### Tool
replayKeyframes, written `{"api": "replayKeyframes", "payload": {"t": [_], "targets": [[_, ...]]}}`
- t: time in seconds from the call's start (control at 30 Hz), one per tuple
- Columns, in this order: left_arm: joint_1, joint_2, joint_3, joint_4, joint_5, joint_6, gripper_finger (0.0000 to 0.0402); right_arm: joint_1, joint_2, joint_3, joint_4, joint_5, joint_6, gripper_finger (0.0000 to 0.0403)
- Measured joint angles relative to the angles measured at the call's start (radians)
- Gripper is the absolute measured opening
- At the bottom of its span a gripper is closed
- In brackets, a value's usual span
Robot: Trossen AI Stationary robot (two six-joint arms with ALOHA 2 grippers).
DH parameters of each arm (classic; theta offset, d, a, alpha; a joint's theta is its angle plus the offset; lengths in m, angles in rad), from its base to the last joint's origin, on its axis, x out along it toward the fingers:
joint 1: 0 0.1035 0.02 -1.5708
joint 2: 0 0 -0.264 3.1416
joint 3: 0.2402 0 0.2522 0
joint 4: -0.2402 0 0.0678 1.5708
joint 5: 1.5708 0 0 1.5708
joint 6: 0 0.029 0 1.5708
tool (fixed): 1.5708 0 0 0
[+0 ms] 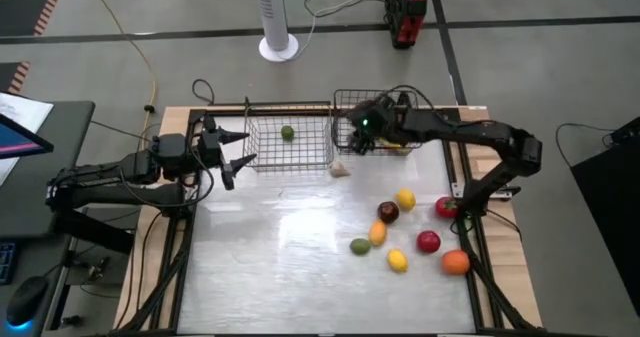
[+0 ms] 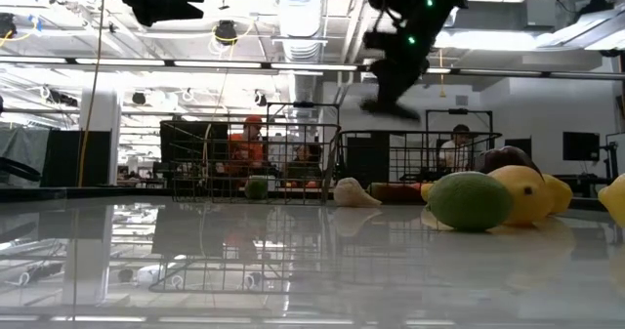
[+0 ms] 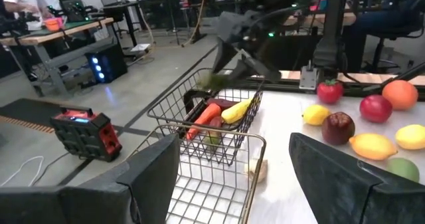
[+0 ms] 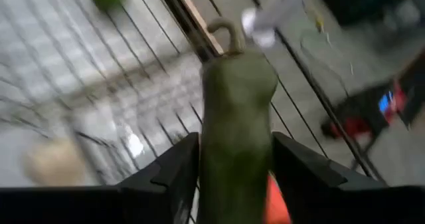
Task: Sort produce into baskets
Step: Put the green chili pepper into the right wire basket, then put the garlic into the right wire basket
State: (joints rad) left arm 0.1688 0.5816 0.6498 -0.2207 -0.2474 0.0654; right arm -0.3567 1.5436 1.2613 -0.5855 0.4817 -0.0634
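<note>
**Two baskets, one green piece gripped above the dark one**

Two wire baskets sit side by side at the table's far edge: the silver basket (image 1: 290, 142) and the dark basket (image 1: 385, 127). We count one round green fruit (image 1: 287, 132) in the silver one, and in the dark one at least a long red piece (image 3: 204, 117) and a long yellow piece (image 3: 239, 109). Eight pieces lie loose on the right half of the table: two red, one orange, three yellow, one maroon (image 1: 388, 212) and one green (image 1: 360, 246). A pale lump (image 1: 340, 169) lies just in front of the baskets.

Our right gripper (image 1: 362, 127) hangs over the dark basket, its fingers clamped on a long green vegetable (image 4: 238, 111) with a curled stem. Our left gripper (image 1: 232, 149) waits at the silver basket's left side, fingers spread apart.

The table's left and front are open. The loose pieces crowd toward the right rail, with a red one (image 1: 446, 207) nearest it.
</note>
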Motion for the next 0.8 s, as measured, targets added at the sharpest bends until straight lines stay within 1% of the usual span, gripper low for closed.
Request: {"api": "replayKeyframes", "payload": {"t": [0.13, 0.23, 0.27, 0.33, 0.47, 0.57, 0.67, 0.73, 0.8], "targets": [[0.000, 0.000, 0.000, 0.000, 0.000, 0.000, 0.0272, -0.050, -0.007, 0.000, -0.083, -0.042, 0.038, 0.0260], [0.000, 0.000, 0.000, 0.000, 0.000, 0.000, 0.0272, -0.036, -0.022, 0.000, -0.148, -0.122, 0.089, 0.0277], [0.000, 0.000, 0.000, 0.001, 0.000, 0.001, 0.0272, -0.015, -0.025, 0.000, -0.163, -0.152, 0.101, 0.0279], [0.000, 0.000, 0.000, 0.001, -0.002, 0.005, 0.0272, 0.046, -0.028, -0.001, -0.184, -0.162, 0.123, 0.0281], [0.000, 0.000, 0.000, 0.005, -0.003, 0.013, 0.0272, 0.212, -0.028, -0.044, -0.161, -0.096, 0.160, 0.0281], [0.000, 0.000, 0.000, 0.002, -0.001, 0.011, 0.0272, 0.317, -0.028, -0.104, -0.073, -0.090, 0.219, 0.0281], [0.000, 0.000, 0.000, 0.002, 0.000, 0.010, 0.0272, 0.385, -0.018, -0.205, 0.105, -0.091, 0.262, 0.0281], [0.000, 0.001, 0.000, 0.002, 0.000, 0.003, 0.0272, 0.386, -0.016, -0.275, 0.208, -0.102, 0.278, 0.0281], [0.000, 0.001, 0.000, 0.002, 0.000, -0.007, 0.0272, 0.364, -0.013, -0.337, 0.332, -0.101, 0.283, 0.0281]]}}
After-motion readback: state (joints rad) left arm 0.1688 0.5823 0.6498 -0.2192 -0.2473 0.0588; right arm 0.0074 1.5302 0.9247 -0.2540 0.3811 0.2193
